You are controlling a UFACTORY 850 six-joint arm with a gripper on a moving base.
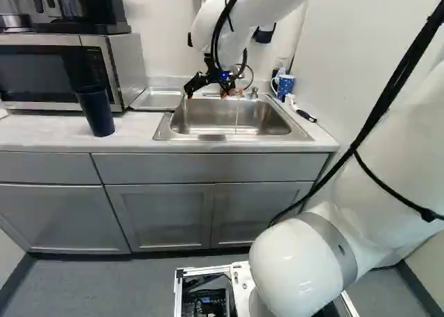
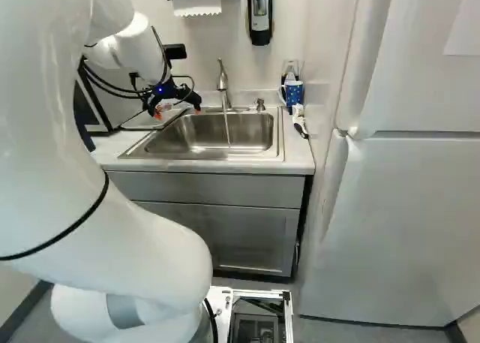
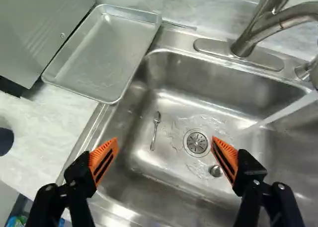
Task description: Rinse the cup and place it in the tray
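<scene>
The gripper (image 1: pixel 207 90) hangs over the left part of the metal sink (image 1: pixel 229 138). In the wrist view the gripper (image 3: pixel 165 142) is open, with nothing between its orange pads; the basin lies beneath, holding a small spoon (image 3: pixel 156 130) near the drain. A dark blue cup (image 1: pixel 95 111) stands upright on the counter in front of the microwave, left of the sink; only its edge shows in the wrist view. The shallow metal tray (image 3: pixel 103 55) lies beside the sink and holds nothing. Water runs from the faucet (image 2: pixel 223 82).
A blue patterned mug (image 2: pixel 293 93) and a brush (image 2: pixel 300 124) are at the counter's right end. The microwave (image 1: pixel 62 71) stands left of the tray. A tall fridge (image 2: pixel 397 185) rises to the right. Cabinets front the counter (image 1: pixel 41 133).
</scene>
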